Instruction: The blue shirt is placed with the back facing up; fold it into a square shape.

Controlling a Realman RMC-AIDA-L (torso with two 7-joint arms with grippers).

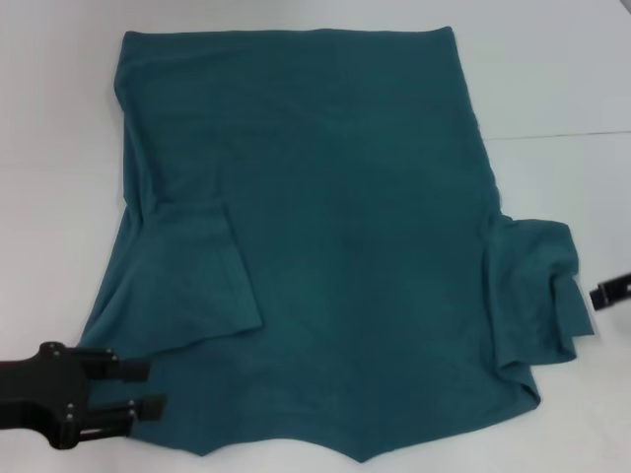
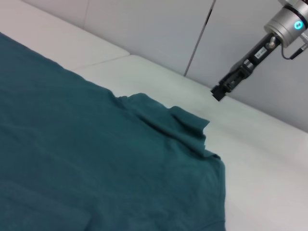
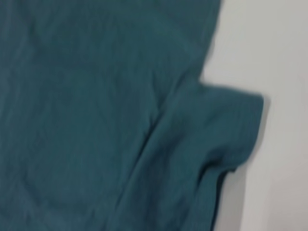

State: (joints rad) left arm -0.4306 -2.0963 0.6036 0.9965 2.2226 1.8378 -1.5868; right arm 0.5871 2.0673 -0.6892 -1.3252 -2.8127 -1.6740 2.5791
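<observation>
Tabletop [image 1: 59, 148] — white, under blue shirt [image 1: 325, 227]

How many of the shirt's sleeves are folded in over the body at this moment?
1. The left sleeve of the blue shirt lies folded onto the body, near the left hand. The right sleeve sticks out crumpled on the table.

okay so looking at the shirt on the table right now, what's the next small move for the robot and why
Probably move the right gripper to the right sleeve and close on it. The left gripper's fingers look open at the near left shoulder, and the left sleeve is already folded inward. The right sleeve lies rumpled outward, with the right gripper beside it.
</observation>
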